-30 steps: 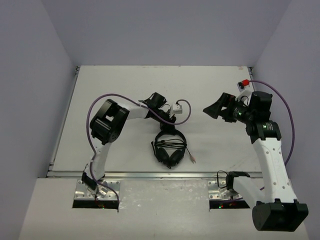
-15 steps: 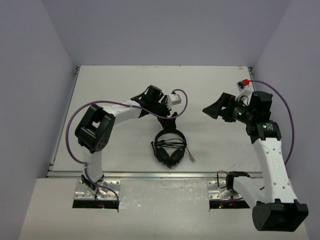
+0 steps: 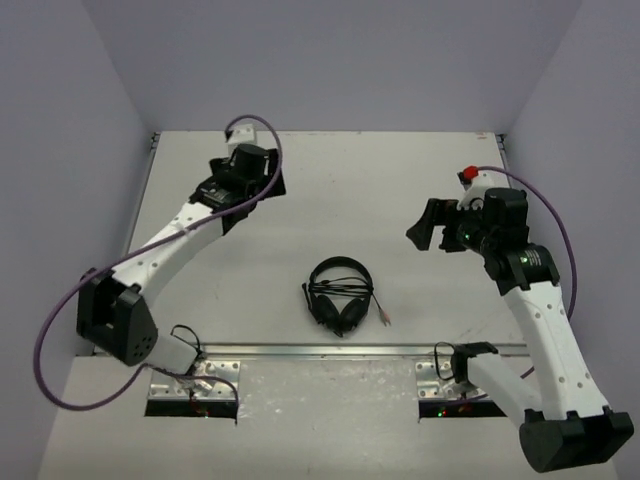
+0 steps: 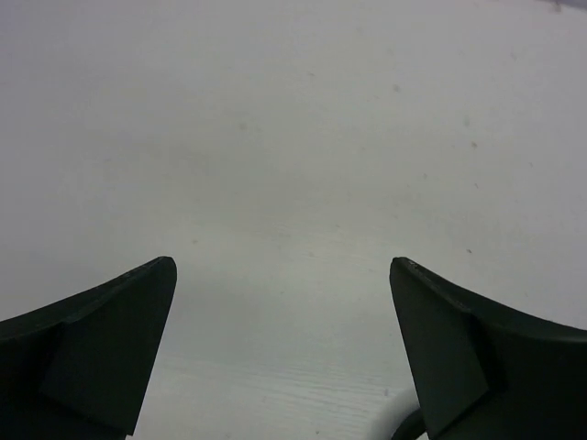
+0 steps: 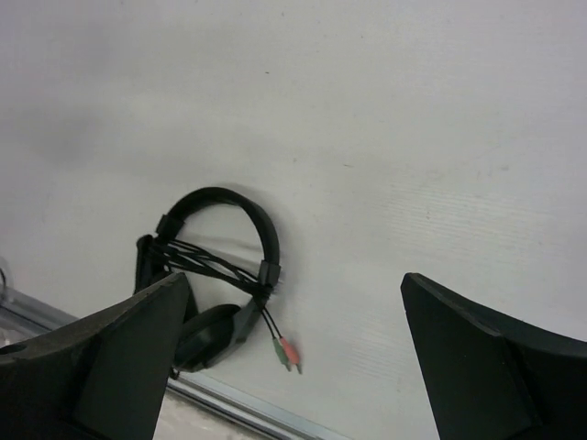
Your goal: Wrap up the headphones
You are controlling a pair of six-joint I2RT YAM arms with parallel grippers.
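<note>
On the table (image 3: 250,260), headphones (image 3: 340,295) with cable across the headband; left hand (image 4: 282,275) and right hand (image 3: 424,228) wide open, empty

No writing, brand, number or sign can be read in any of the views. The black over-ear headphones (image 3: 338,312) show no legible marking, and the white counter (image 3: 420,170) carries no label or print that can be made out.
</note>
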